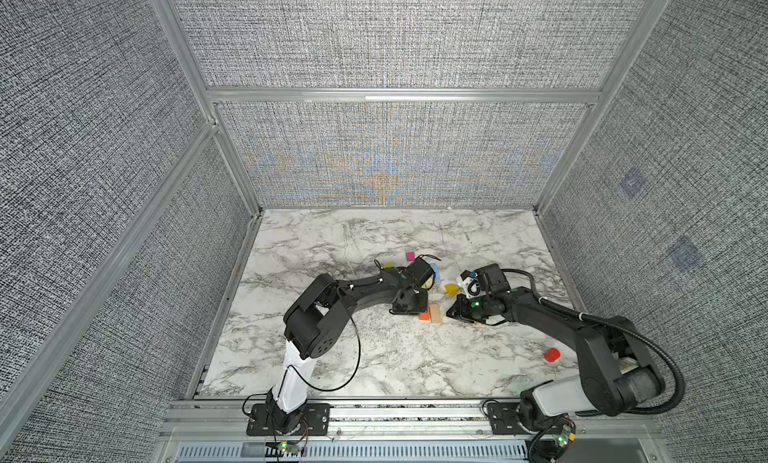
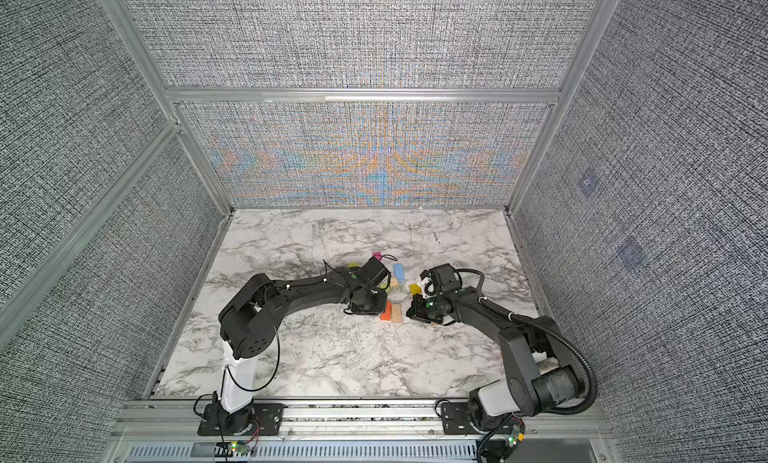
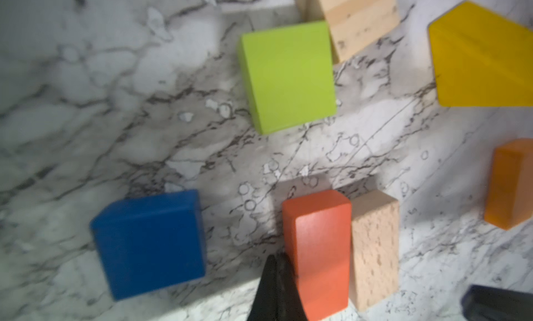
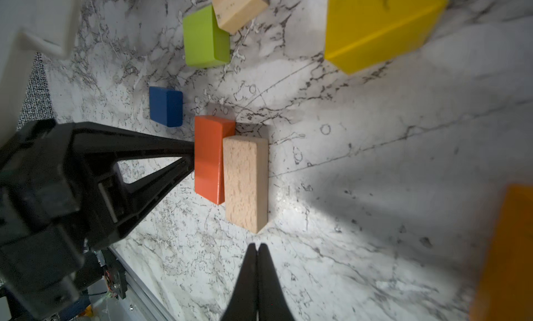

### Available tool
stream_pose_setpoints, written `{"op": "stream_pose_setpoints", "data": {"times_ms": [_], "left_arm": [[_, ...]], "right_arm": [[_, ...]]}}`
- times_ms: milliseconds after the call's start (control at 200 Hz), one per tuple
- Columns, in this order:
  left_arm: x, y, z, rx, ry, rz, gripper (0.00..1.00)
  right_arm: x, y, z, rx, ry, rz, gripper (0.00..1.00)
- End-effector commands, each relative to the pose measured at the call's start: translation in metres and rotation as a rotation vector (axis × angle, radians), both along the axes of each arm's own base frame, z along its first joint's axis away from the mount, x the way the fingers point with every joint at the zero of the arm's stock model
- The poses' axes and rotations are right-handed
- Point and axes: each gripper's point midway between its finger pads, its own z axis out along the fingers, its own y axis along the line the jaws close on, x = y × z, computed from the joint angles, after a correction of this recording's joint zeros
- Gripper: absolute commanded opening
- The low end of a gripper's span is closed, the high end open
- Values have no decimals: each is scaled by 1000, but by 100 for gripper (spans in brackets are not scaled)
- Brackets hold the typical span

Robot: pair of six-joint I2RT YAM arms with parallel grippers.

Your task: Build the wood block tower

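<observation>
A red block sits alone near the front of the table. Mid-table, your left gripper, jaws clenched empty, touches the orange brick, which lies against the tan brick. Your right gripper, jaws also clenched empty, sits just short of it. Beyond lie a green block, a yellow block and a magenta block.

No readable txt or labels anywhere (blocks plain too).

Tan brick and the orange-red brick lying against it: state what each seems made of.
Tan brick: bare unpainted wood, matte; speckled grain flecks show on its faces. Orange-red brick: probably wood under opaque paint, smooth, slight sheen; no grain shows, so the core is a guess.
</observation>
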Motion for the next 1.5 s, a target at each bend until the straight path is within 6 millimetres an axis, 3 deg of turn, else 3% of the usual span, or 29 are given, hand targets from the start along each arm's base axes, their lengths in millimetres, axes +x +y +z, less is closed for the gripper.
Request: {"op": "stream_pose_setpoints", "data": {"times_ms": [0, 910, 1165, 1200, 1496], "left_arm": [[-4, 1, -7, 0, 19, 2, 0], [-11, 5, 6, -36, 13, 15, 0], [-14, 9, 2, -30, 21, 19, 0], [-12, 7, 14, -49, 3, 20, 0], [-10, 11, 26, -37, -20, 19, 0]], "right_arm": [[5, 3, -4, 2, -3, -1, 0], [22, 7, -18, -27, 18, -16, 0], [26, 11, -18, -26, 21, -12, 0], [26, 11, -18, -25, 20, -10, 0], [29, 9, -14, -50, 12, -6, 0]]}}
